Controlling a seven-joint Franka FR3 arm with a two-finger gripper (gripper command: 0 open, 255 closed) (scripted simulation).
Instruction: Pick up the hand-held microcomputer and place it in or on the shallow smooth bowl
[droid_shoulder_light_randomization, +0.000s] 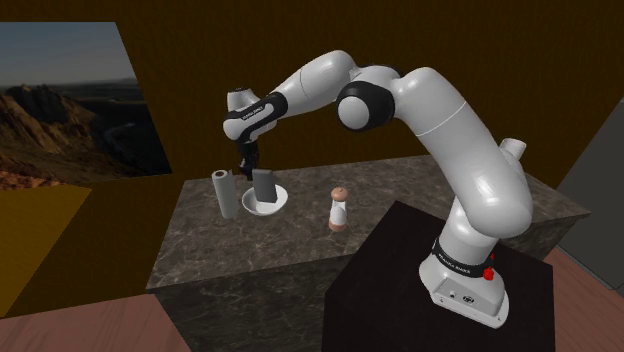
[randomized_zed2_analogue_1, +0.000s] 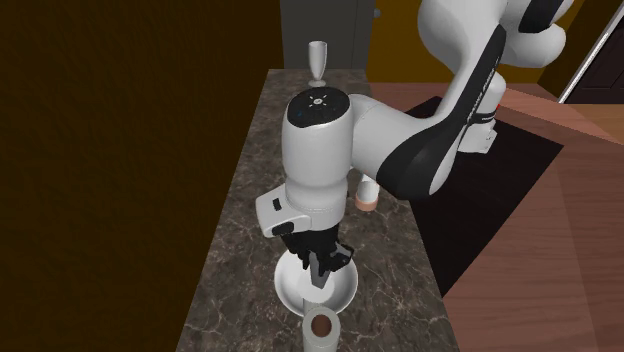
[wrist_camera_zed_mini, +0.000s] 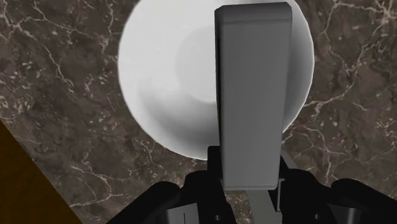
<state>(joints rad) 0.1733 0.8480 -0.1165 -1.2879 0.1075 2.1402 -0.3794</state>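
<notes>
Claw (droid_shoulder_light_randomization: 250, 166) is clamped on the grey hand-held microcomputer (droid_shoulder_light_randomization: 263, 188). The slab hangs from the fingers, long axis upright, with its lower end inside the shallow white bowl (droid_shoulder_light_randomization: 284, 198). I can't tell whether it touches bottom. I'd judge the release needs only a straight drop. The wrist view adds what the shoulder view hides: the slab sits off the bowl's centre, toward one rim. Paper-towel roll (droid_shoulder_light_randomization: 222, 192) stands just beside the bowl at nine o'clock, so I'd mind a topple that way.
</notes>
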